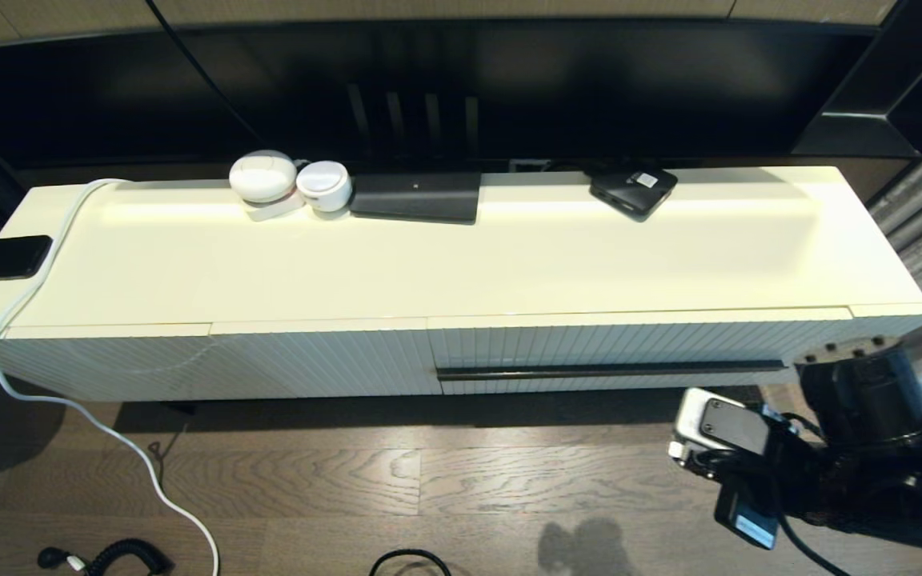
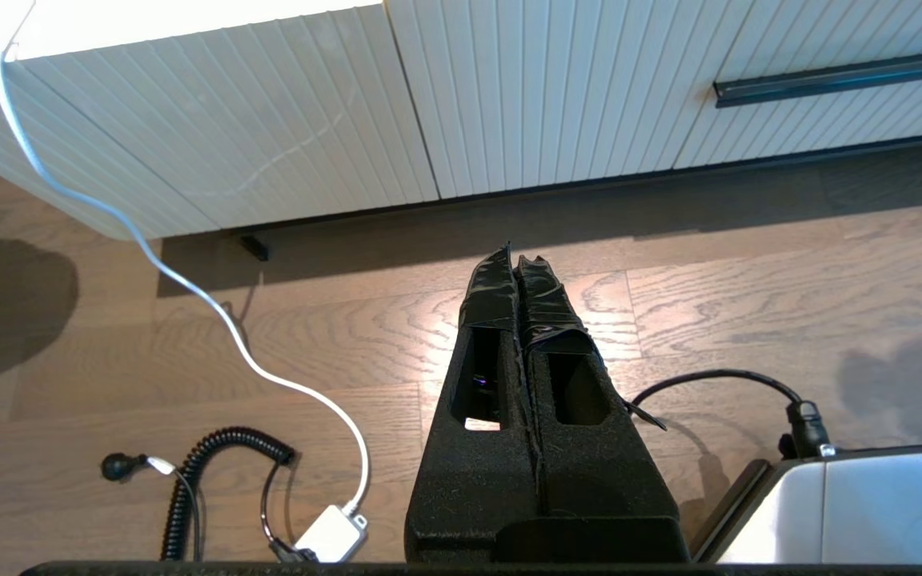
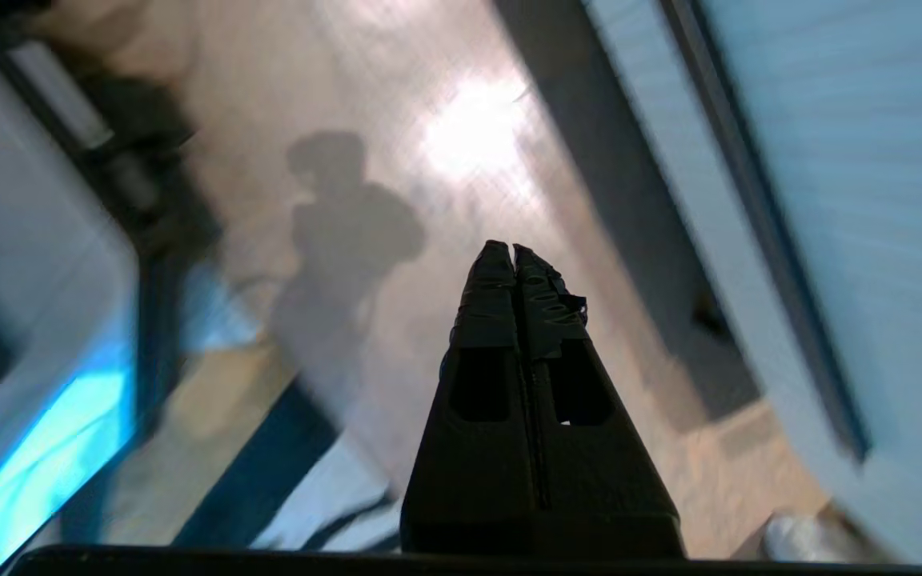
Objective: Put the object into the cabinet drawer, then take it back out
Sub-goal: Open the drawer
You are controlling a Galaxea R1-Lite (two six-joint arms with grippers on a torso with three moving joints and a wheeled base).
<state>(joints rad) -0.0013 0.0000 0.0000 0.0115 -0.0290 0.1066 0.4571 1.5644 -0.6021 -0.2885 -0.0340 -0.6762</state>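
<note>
One ribbed white cabinet drawer [image 1: 637, 352], closed; both grippers [image 3: 514, 254] [image 2: 515, 260] pinched empty

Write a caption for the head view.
Closed cabinet drawer with black bar handle; right arm low beside it.

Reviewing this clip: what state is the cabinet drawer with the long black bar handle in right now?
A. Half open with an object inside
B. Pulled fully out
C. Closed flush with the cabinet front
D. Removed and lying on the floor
C: the cabinet drawer sits flush with the ribbed panel beside it, no interior showing.
</note>
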